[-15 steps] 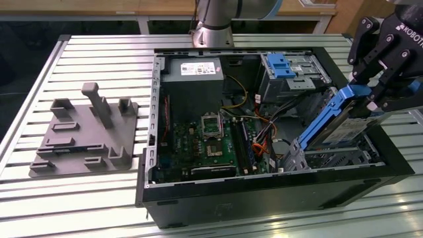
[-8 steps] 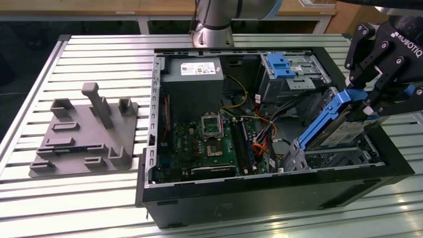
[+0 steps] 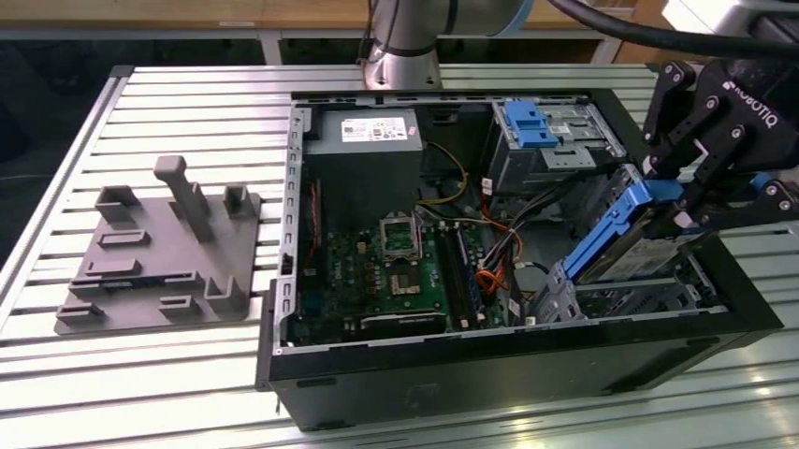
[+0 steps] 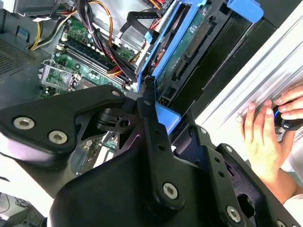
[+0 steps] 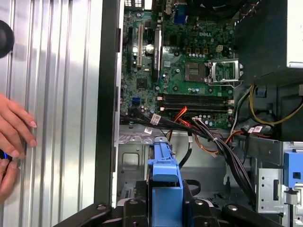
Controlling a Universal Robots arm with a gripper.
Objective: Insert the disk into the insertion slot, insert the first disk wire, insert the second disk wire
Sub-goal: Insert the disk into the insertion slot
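The disk point(image 3: 620, 241), silver in a blue frame, hangs tilted with its lower end dipping into the open computer case point(image 3: 500, 360). My gripper point(image 3: 684, 198) is shut on its blue end handle point(image 5: 164, 171). In the second wrist view the disk point(image 4: 188, 43) slopes away from my black fingers point(image 4: 150, 120). Just under the disk sits the insertion slot point(image 3: 631, 299), a low perforated silver cage at the case's front corner on the exterior view's right. Loose black and orange cables point(image 3: 500, 254) lie beside the slot; I cannot tell which are the disk wires.
A taller grey cage with a blue latch point(image 3: 544, 129) stands behind the slot. The motherboard point(image 3: 399, 271) and power supply point(image 3: 365, 131) take up the case's other side. A grey fixture plate point(image 3: 156, 254) lies on the slatted table. A person's hand point(image 4: 261, 138) rests on the table by the case.
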